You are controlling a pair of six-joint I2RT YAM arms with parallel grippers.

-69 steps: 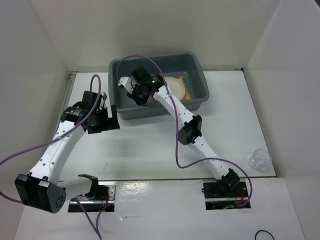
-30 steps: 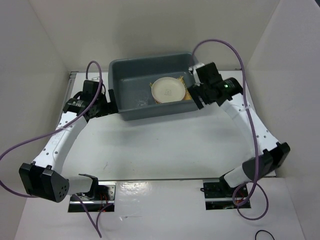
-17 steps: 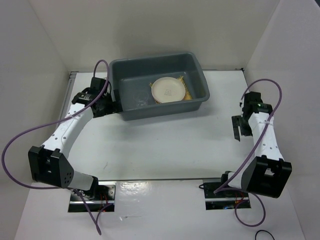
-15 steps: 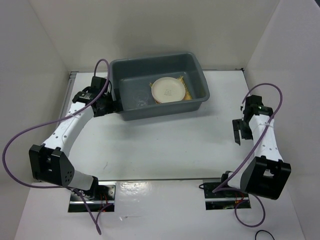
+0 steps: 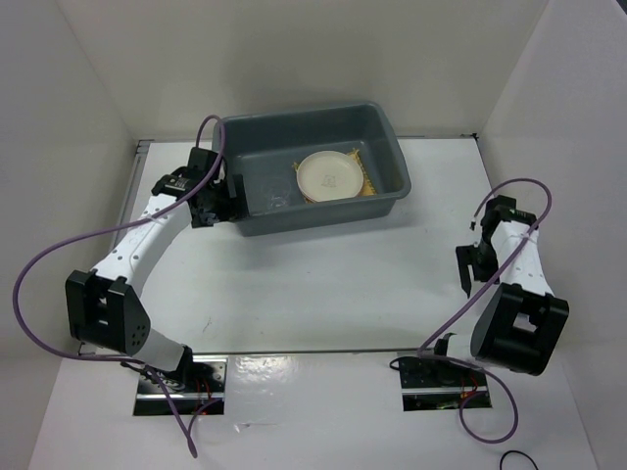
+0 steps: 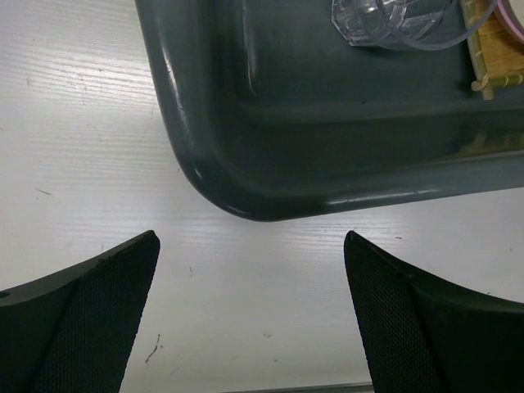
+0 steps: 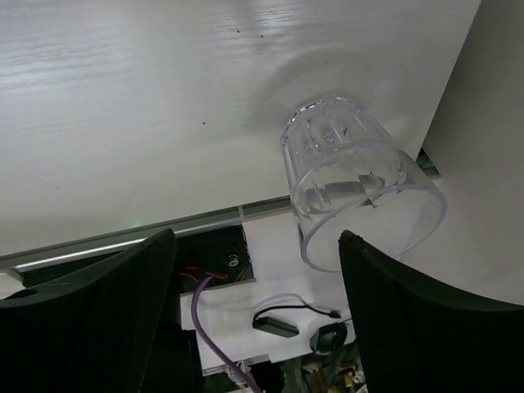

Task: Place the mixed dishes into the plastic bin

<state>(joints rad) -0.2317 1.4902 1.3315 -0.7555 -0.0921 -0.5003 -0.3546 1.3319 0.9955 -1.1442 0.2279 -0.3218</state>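
The grey-blue plastic bin (image 5: 323, 217) stands at the back of the table. In it a cream-white plate (image 5: 328, 176) lies on the yellow woven placemat (image 5: 365, 181). My left gripper (image 5: 217, 201) hovers open at the bin's near-left corner (image 6: 237, 205), nothing between its fingers (image 6: 106, 286). The left wrist view shows the mat's edge (image 6: 491, 49) and a pinkish plate rim (image 6: 512, 16) inside the bin. My right gripper (image 5: 470, 269) is far from the bin near the table's right edge, open and empty (image 7: 255, 270).
A clear faceted cup (image 7: 352, 172) stands on the table just ahead of my right fingers (image 7: 409, 311), by the front right edge. Another clear glass (image 6: 385, 20) sits inside the bin. White walls close in both sides. Base plates and cables lie below the table's front rail (image 7: 123, 246).
My right arm has swung away from inside the bin to the table's right edge and folded back. My left gripper has crept closer to the bin's near-left corner.
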